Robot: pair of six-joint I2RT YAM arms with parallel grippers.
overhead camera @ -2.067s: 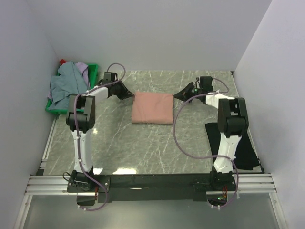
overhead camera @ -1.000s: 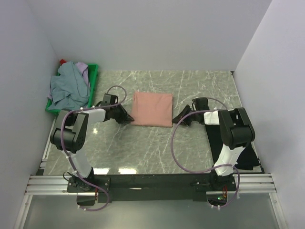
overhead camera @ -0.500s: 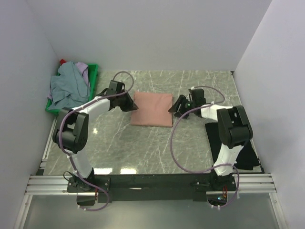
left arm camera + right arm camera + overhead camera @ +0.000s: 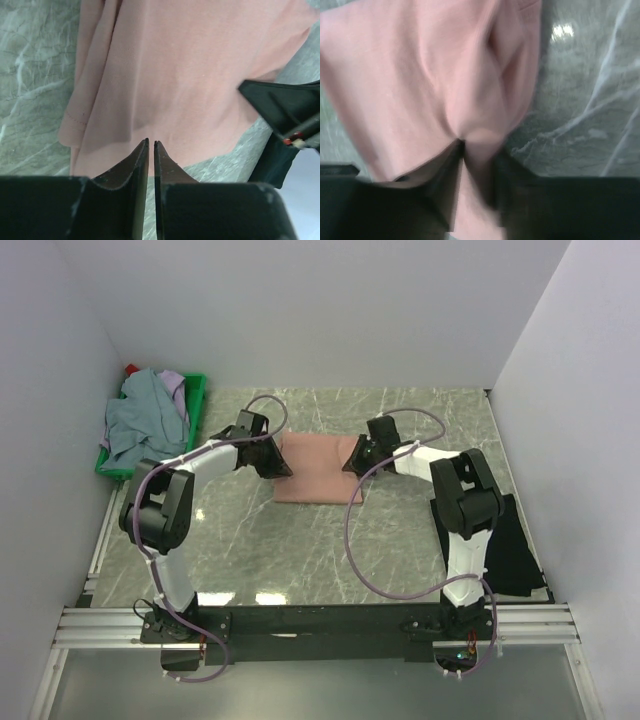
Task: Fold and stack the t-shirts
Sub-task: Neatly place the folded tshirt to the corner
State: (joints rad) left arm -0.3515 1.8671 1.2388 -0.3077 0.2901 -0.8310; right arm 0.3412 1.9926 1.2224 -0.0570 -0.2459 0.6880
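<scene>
The folded salmon-pink t-shirt (image 4: 318,476) lies flat at the middle of the marble table (image 4: 300,540). My left gripper (image 4: 278,465) is at its left edge; in the left wrist view the gripper (image 4: 151,143) is shut and empty, tips over the pink cloth (image 4: 165,75). My right gripper (image 4: 352,464) is at the shirt's right edge. In the blurred right wrist view the gripper (image 4: 462,142) is shut on a puckered fold of the pink shirt (image 4: 405,75). A black t-shirt (image 4: 505,545) lies flat at the right, near the right arm's base.
A green crate (image 4: 195,390) at the back left holds a heap of grey-blue (image 4: 140,425) and lavender (image 4: 175,385) t-shirts. White walls close the table on three sides. The right gripper shows as a black shape in the left wrist view (image 4: 280,107).
Both grippers have moved from the shirt's back corners forward to its side edges. The right gripper has closed on a fold of the right edge.
</scene>
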